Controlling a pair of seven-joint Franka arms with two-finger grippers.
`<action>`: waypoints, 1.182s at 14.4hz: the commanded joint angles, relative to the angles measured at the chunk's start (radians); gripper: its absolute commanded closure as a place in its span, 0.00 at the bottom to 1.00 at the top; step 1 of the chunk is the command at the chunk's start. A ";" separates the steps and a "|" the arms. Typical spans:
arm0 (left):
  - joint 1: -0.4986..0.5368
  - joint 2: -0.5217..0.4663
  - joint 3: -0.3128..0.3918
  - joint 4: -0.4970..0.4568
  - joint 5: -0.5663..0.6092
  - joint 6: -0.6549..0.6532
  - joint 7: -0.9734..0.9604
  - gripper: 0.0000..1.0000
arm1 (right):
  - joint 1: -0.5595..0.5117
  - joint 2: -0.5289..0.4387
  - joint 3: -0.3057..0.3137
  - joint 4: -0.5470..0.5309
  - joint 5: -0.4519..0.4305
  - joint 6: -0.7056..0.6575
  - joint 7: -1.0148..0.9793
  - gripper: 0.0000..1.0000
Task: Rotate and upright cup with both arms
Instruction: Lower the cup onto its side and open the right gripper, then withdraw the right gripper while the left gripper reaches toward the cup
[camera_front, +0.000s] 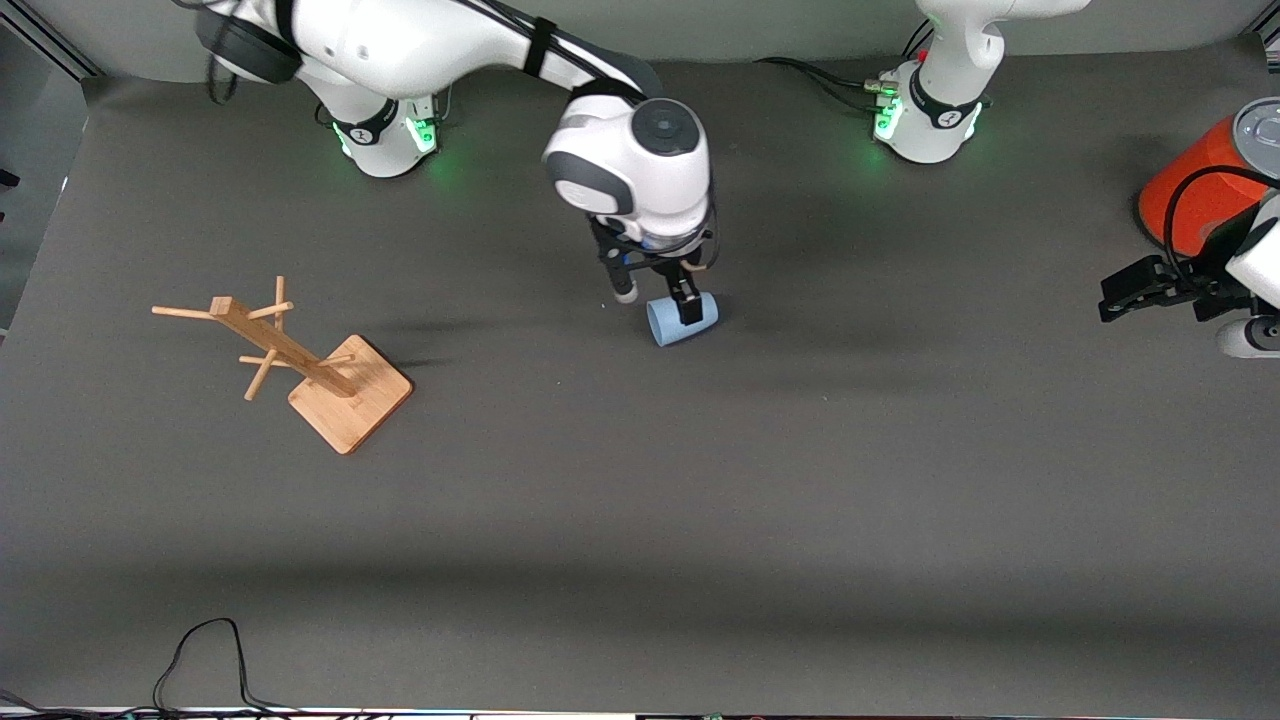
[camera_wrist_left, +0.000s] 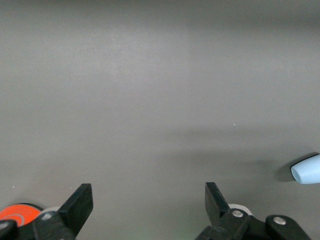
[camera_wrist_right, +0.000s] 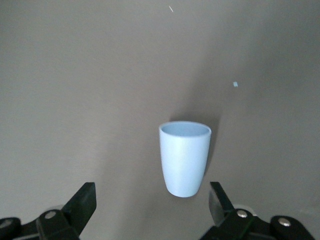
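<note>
The right gripper hangs well above the middle of the table, fingers spread wide with nothing between them. In the right wrist view the two fingertips stand either side of the cup's narrow base, apart from it. The cup lies on its side on the grey table, its open mouth in view of the wrist camera. In the front view one black finger crosses in front of the cup, but it is clear of the wall.

The step in hand reads as the approach for the first grasp. The next move calls for a descent and a closing across the cup's tapered body, firm enough that the smooth plastic does not squirt out toward its narrow end.

The left gripper waits at the left arm's end of the table, at about three o'clock from the cup, its fingers also parted and empty, with an orange can just beside it. A wooden peg stand sits at about nine o'clock from the cup, well apart. Open mat runs from the cup toward six o'clock, so there is plenty of room to turn and hand over.
</note>
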 joint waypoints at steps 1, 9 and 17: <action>-0.021 -0.001 0.003 0.004 -0.008 -0.016 -0.005 0.00 | -0.096 -0.114 0.003 -0.020 0.109 -0.057 -0.233 0.00; -0.158 0.002 0.000 0.004 -0.008 -0.016 -0.157 0.00 | -0.160 -0.392 -0.320 -0.032 0.506 -0.178 -1.014 0.00; -0.379 0.032 0.000 0.011 -0.003 -0.002 -0.391 0.00 | -0.158 -0.554 -0.581 -0.090 0.511 -0.296 -1.636 0.00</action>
